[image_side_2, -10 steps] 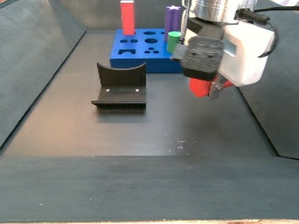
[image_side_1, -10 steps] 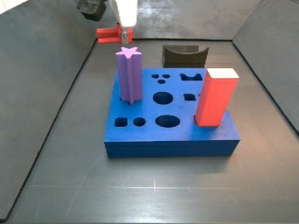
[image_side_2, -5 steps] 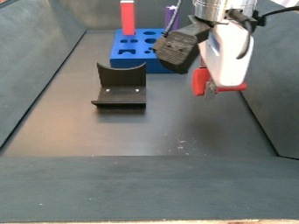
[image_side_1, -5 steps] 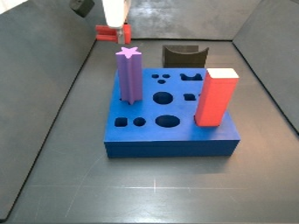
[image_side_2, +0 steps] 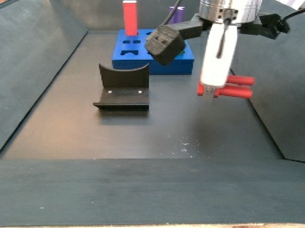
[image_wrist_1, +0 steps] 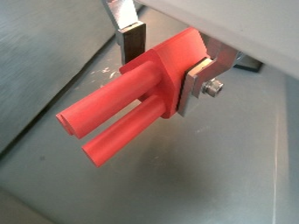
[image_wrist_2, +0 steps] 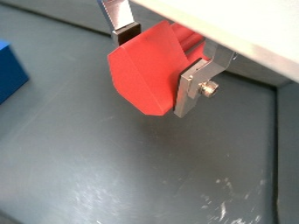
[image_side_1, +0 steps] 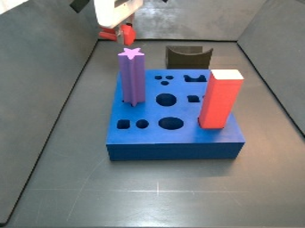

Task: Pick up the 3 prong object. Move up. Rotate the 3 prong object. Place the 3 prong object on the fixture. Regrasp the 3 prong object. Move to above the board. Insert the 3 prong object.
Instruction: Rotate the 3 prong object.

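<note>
My gripper (image_side_2: 216, 86) is shut on the 3 prong object (image_side_2: 236, 86), a red peg held in the air to the right of the fixture (image_side_2: 121, 87). In both wrist views the silver fingers (image_wrist_1: 194, 81) clamp its flat base, and its prongs (image_wrist_1: 114, 115) stick out sideways. In a wrist view its flat base shows in front of the prongs. In a side view the gripper (image_side_1: 119, 30) hangs beyond the far left corner of the blue board (image_side_1: 177, 134), with the peg (image_side_1: 125, 35) just behind the purple post. The fixture (image_side_1: 185, 56) stands behind the board.
A purple star-topped post (image_side_1: 132, 77) and a red-orange rectangular block (image_side_1: 220, 98) stand in the board. The board (image_side_2: 141, 51) also shows behind the fixture, with the block (image_side_2: 127, 16) on it. Dark walls enclose the floor on all sides.
The gripper has turned about its vertical axis with the peg in it. In a side view it now shows edge-on and the peg sticks out to the right.
</note>
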{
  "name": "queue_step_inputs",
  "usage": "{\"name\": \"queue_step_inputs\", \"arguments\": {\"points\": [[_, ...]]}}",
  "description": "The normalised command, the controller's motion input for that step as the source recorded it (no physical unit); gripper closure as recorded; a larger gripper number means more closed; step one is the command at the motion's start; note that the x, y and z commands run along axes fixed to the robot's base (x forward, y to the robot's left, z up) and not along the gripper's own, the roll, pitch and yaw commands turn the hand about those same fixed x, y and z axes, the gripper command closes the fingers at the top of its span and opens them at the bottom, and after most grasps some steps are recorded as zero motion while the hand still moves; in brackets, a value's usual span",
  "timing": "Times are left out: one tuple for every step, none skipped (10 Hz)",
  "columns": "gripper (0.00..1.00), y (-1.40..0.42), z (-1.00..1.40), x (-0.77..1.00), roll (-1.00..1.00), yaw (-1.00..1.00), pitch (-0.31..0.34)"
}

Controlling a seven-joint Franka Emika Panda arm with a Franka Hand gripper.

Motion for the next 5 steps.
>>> {"name": "queue_step_inputs", "arguments": {"points": [[1.00,0.02,0.00,-0.01,0.00,-1.00,0.001],[1.00,0.02,0.00,-0.01,0.00,-1.00,0.001],[1.00,0.02,0.00,-0.01,0.00,-1.00,0.001],[1.00,0.02,0.00,-0.01,0.00,-1.00,0.001],[1.00,0.02,0.00,-0.01,0.00,-1.00,0.002]]}}
